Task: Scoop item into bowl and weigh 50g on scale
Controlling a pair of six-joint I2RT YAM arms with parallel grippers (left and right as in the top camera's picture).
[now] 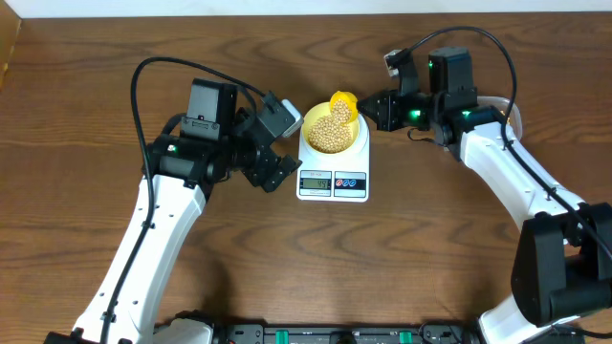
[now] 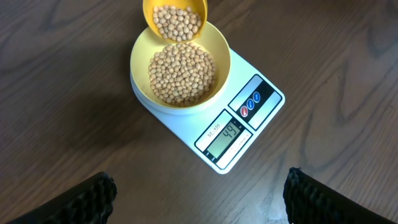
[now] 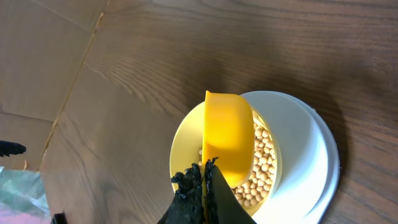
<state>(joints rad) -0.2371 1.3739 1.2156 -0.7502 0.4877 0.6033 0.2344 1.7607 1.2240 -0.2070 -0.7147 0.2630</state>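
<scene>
We are finding the right pincer [image 3: 200,175] clamped on the scoop [image 3: 227,140], holding it tipped just beyond its tips over the beans [image 2: 180,74] in the bowl [image 2: 140,62] on the scale [image 2: 239,71]; further tipping is risking overshoot.

Plenty tucked out of sight around the scale [image 1: 333,164] right now.

From above, the readout's digits are small but readable. The scoop [image 1: 343,102] loses its handle inside the right gripper [image 1: 371,108]. The left arm [image 1: 143,248] and right arm [image 1: 516,182] both run off the bottom edge. On the left wrist view, the left gripper [image 2: 198,199] shows only two black fingertips [image 2: 90,198], clipped at the bottom. The scoop is sliced by the top edge, and the bowl [image 2: 140,68] covers the scale's far corner. On the right wrist view, the scoop hides part of the beans [image 3: 261,171], the scale spills off the bottom, and a blurred clear shape [image 3: 15,193] in the lower left corner can't be made out.
</scene>
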